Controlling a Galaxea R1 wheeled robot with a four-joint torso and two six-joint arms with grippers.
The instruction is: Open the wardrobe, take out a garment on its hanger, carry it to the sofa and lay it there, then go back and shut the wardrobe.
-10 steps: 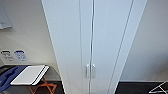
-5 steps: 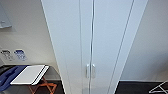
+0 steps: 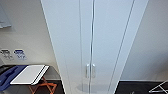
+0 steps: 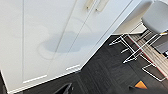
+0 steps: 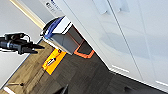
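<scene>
The wardrobe [image 3: 105, 45] stands straight ahead in the head view, tall and white, with both doors shut. Its two small vertical handles [image 3: 90, 71] sit side by side at the centre seam. The shut doors hide the garment and the hanger. The left wrist view shows the lower doors [image 4: 50, 42] and the handles [image 4: 96, 4], with my left gripper [image 4: 98, 89] open a little above the dark floor in front of them. In the right wrist view my right gripper [image 5: 96, 90] is open too, short of the wardrobe's base [image 5: 120, 68]. Neither gripper touches the doors.
A small white-topped table [image 3: 30, 74] on orange legs stands left of the wardrobe, with something blue [image 3: 7, 77] beside it. White-framed stools [image 4: 152, 22] stand to the right. An orange floor marker [image 5: 53, 61] lies further left.
</scene>
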